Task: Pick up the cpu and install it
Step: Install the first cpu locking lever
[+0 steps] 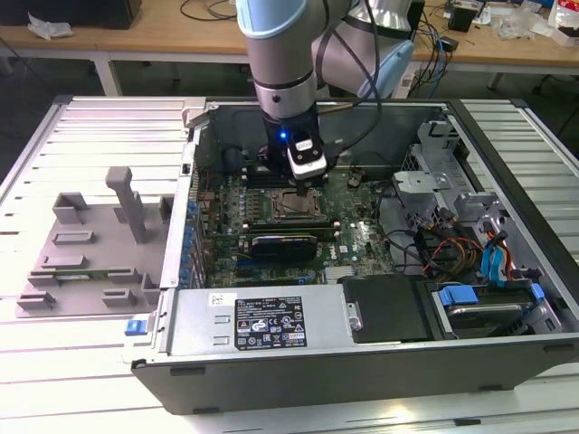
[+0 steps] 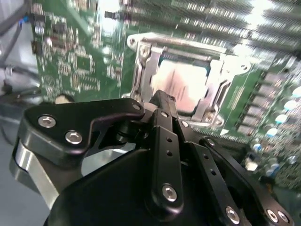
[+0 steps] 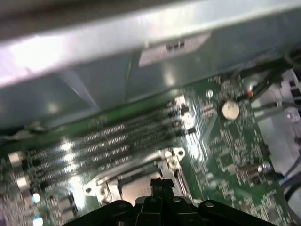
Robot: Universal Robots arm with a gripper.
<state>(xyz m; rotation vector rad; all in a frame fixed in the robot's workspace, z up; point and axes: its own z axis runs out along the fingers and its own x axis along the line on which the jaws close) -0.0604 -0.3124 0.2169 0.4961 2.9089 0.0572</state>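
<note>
- Over at the exterior view's left, on the table (image 1: 54, 362), we see the grey fixture tray (image 1: 90, 262) with nothing chip-like on it that we can make out; it lies well apart from the work.
- Moving rightward, inside the open computer case (image 1: 362, 362), we find the motherboard (image 1: 357, 240) with its socket (image 1: 291, 206) near the middle, its metal frame open.
- In the second wrist view the cpu (image 2: 181, 87) appears to lie flat within the socket frame (image 2: 141, 70), its pale metal top facing up.
- We see the tool (image 2: 162, 101) just above that socket with its black fingers drawn close together, gripping nothing that we can make out.
- We judge the main risk to be a chip that sits slightly askew: any downward push from the tool would then bend the contacts beneath it.
- A second risk, as we see it, is the narrow tip catching the raised frame or the memory slots (image 3: 94, 146) beside it if the arm shifts sideways while this low.
- The arm (image 1: 280, 54) comes down near-vertically from above, wrist straight over the socket, the tool pointing down at the board.
</note>
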